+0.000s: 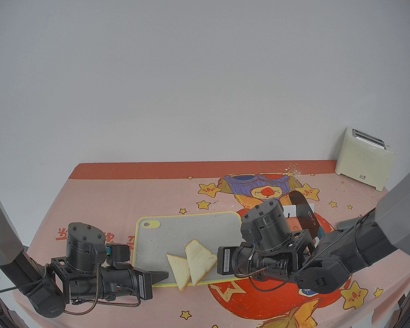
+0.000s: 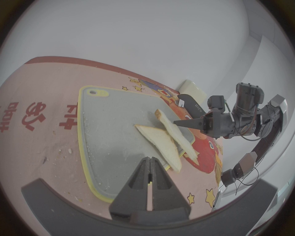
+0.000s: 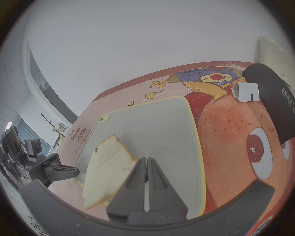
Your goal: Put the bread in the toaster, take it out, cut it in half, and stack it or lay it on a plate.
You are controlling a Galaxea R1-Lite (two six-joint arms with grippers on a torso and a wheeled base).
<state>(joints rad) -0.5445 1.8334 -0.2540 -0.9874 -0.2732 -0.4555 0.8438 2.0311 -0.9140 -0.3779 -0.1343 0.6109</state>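
Two triangular bread halves lie at the near edge of the grey cutting board (image 1: 189,233). The left half (image 1: 179,270) lies flat; the right half (image 1: 200,259) leans tilted against it, its edge raised (image 2: 176,133). My left gripper (image 1: 164,274) is shut and empty, low over the table just left of the flat half (image 2: 161,144). My right gripper (image 2: 175,122) is shut too, its tip right at the tilted half, with nothing between the fingers; in its wrist view the gripper (image 3: 146,167) sits beside the bread (image 3: 107,166). The cream toaster (image 1: 363,159) stands at the far right corner.
A black-bladed knife (image 1: 307,212) with a white holder (image 3: 245,91) lies right of the board, behind my right wrist. The pink cartoon tablecloth (image 1: 110,203) has crumbs left of the board. Open table lies left of and behind the board.
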